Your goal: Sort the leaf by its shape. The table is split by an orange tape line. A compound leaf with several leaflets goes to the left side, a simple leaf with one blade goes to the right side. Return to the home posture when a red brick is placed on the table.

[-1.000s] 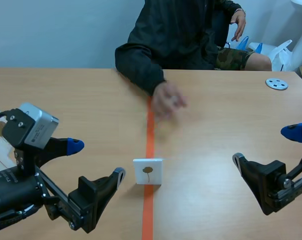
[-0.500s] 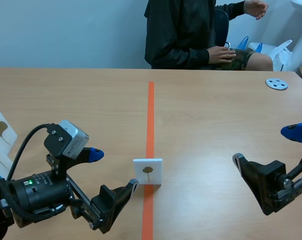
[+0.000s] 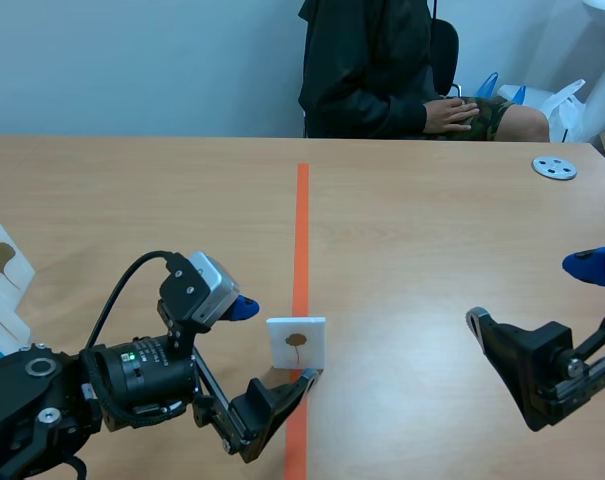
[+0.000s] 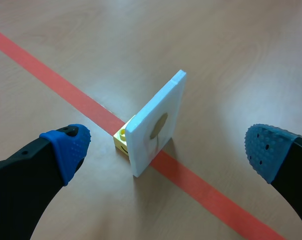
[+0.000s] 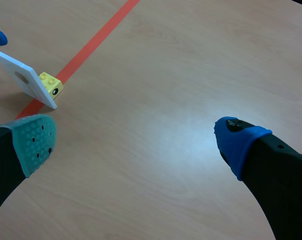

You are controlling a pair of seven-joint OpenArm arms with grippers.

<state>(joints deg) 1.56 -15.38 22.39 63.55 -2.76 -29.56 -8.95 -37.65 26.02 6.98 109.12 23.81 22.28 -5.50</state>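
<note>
Left wrist view: stiff white card picturing a single-blade leaf stands on the orange line, yellow brick behind, between wide-open left jaws. Probably light and tippy, so grab high, above the brick.

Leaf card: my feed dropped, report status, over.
Left gripper open, leaf card ahead of its fingers. Right gripper open, well clear. Card upright on tape line, yellow brick behind. Path clear.

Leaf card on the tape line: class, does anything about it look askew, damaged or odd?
Nothing stands out. The card stands on edge on the tape, propped by a yellow brick behind it, undamaged, just ahead of the open left gripper.
</note>
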